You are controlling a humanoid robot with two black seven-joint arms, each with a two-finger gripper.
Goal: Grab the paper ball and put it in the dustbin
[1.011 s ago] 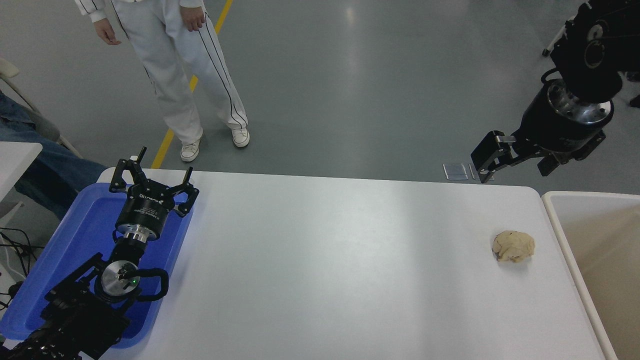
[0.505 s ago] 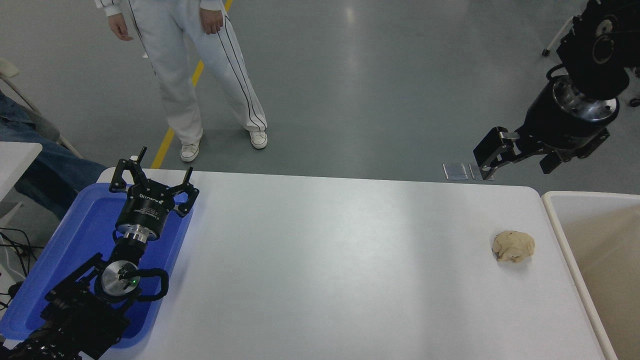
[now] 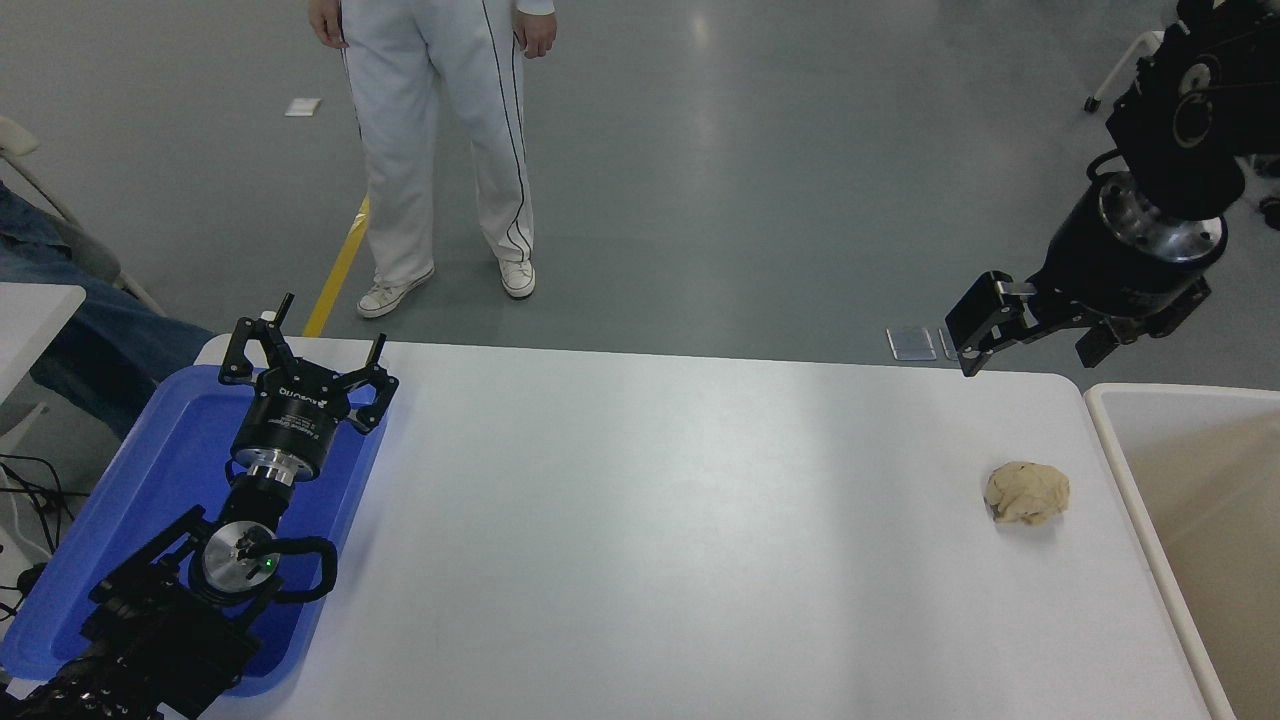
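White print on left tool (image 3: 305, 372), illegible

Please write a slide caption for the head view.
Right end effector open above wrinkled tan paper ball beside off-white dustbin.

The white table (image 3: 640, 520) has round corners. A tan paper ball (image 3: 1027, 493) lies on it near the right side. A blue tray (image 3: 180, 420) sits at its left edge.

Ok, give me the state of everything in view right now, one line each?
paper ball: lying loose on the table, not held.
dustbin: open at the table's right end, nothing visible inside.
right gripper: raised high over the table's right part, fingers open, empty.
left gripper: parked over the blue tray, fingers open, empty.
person: standing beyond the table.
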